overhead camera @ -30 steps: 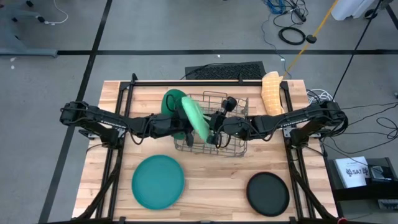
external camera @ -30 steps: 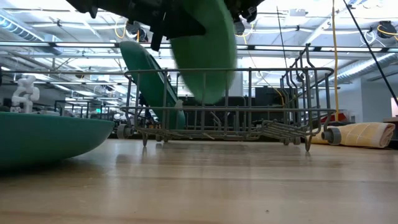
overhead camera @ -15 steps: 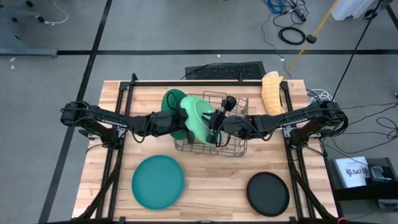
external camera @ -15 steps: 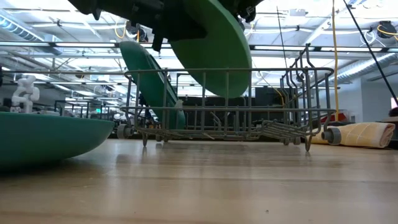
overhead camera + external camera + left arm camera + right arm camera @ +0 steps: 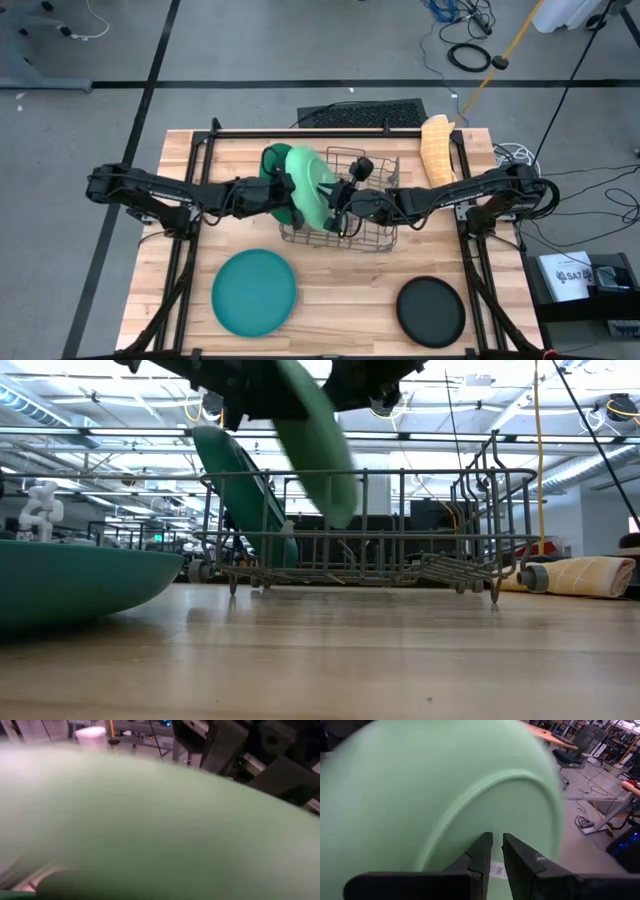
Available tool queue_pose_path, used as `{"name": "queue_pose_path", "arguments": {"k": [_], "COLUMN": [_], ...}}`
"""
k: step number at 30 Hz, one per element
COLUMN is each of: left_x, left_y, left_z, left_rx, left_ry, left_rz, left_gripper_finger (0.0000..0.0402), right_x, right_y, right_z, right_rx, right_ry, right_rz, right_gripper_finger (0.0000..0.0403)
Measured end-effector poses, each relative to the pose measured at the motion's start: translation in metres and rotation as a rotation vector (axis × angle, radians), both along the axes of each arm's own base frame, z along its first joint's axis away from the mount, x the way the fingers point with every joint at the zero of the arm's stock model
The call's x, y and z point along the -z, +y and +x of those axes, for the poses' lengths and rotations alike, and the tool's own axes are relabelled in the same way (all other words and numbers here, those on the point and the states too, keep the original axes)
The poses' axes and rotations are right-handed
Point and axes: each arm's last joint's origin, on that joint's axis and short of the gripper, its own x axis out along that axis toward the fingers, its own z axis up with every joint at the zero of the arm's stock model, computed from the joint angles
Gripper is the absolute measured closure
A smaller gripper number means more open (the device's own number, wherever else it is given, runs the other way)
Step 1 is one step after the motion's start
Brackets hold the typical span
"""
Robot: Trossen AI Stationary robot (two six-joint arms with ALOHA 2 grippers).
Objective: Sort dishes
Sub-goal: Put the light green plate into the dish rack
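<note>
The wire rack holds a dark green plate upright; the right end effector is at the underside of the light-green plate tilted above it; left end effector's state unclear

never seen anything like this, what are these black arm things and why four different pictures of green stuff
These are two robot arms at a wooden table, each ending in a two-finger gripper. One picture looks straight down, one looks level across the tabletop, and two come from cameras on the arms' wrists, so the plate fills them. The right gripper is at the underside of a light-green plate held on edge over a grey wire rack. The left gripper is at the plate's other side. A darker green plate already stands in the rack. A teal plate and a black plate lie flat on the table.
</note>
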Motion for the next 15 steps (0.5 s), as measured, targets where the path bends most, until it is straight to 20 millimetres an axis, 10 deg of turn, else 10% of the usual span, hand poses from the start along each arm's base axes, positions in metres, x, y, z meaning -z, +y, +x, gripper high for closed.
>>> {"name": "queue_pose_path", "arguments": {"k": [15], "left_x": [-0.013], "left_y": [0.007], "left_z": [-0.009], "left_rx": [-0.057], "left_ry": [-0.030], "left_rz": [0.022], "left_gripper_finger": [0.0372], "right_x": [0.007], "right_y": [-0.001], "right_z": [0.004], "right_rx": [-0.046], "right_ry": [0.012], "right_rz": [0.022], "right_gripper_finger": [0.0353]}}
